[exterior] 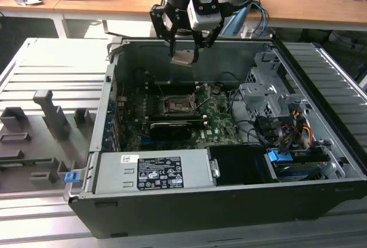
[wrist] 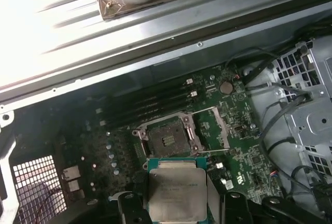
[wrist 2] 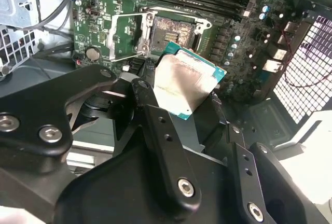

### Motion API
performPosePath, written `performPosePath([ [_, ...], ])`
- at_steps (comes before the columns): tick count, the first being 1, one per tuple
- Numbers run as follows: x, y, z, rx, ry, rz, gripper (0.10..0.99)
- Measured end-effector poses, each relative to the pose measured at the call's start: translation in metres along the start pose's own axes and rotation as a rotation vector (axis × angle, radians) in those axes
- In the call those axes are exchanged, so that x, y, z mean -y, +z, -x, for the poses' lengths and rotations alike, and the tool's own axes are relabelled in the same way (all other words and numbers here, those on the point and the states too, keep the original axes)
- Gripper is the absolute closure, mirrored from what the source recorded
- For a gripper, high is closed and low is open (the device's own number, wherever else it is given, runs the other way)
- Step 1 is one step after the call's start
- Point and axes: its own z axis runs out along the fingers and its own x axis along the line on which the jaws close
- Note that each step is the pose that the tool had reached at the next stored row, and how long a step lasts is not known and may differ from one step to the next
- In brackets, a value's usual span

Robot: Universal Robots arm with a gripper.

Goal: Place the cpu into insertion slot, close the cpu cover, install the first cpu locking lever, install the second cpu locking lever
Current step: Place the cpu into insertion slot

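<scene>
Jaws pinched on the cpu point(exterior: 183, 58): gripper point(exterior: 184, 51) grips it by two opp edges, pale silver face showing in both wrist views, cpu point(wrist 2: 187, 81) point(wrist: 176, 193) sitting btwn the black fingers point(wrist 2: 155, 125). Chip's up in the air, over the case point(exterior: 321, 76) near its far wall in the exterior view, well apart from the board. Insertion slot point(wrist: 167, 140) lies bare at mid motherboard point(exterior: 218, 119), dark contacts showing. Cpu cover point(wrist 2: 113, 37) is swung open, off one side of the slot. Memory slots point(wrist: 150, 102) run just beside the slot. Power supply point(exterior: 152, 173) sits along the case's near edge w/ its label up
</scene>
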Motion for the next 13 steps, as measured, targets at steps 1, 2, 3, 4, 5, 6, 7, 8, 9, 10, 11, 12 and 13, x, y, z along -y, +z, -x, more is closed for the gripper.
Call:
performPosePath([
  [1, 0.0, 0.0001, 0.0, 0.0004, 0.004, 0.0, 0.545],
  [2, 0.0001, 0.0004, 0.0, 0.0013, 0.012, 0.0, 0.545],
  [3, 0.0001, 0.0005, 0.0, 0.0018, 0.017, 0.0, 0.545],
  [4, 0.0001, 0.0006, 0.0, 0.0022, 0.021, 0.0, 0.545],
  [5, 0.0001, 0.0007, 0.0, 0.0026, 0.025, 0.0, 0.545],
  [6, 0.0001, 0.0007, 0.0, 0.0028, 0.028, 0.0, 0.545],
  [7, 0.0001, 0.0008, 0.0, 0.0033, 0.032, 0.0, 0.545],
  [8, 0.0001, 0.0009, 0.0, 0.0036, 0.035, 0.0, 0.545],
  [9, 0.0001, 0.0009, 0.0, 0.004, 0.04, 0.0, 0.545],
  [10, 0.0001, 0.001, 0.0, 0.0044, 0.043, 0.0, 0.545],
  [11, 0.0001, 0.001, 0.0, 0.0046, 0.046, 0.0, 0.545],
  [12, 0.0001, 0.001, 0.0, 0.0049, 0.049, 0.0, 0.545],
  [13, 0.0001, 0.0011, 0.0, 0.0052, 0.052, 0.0, 0.545],
])
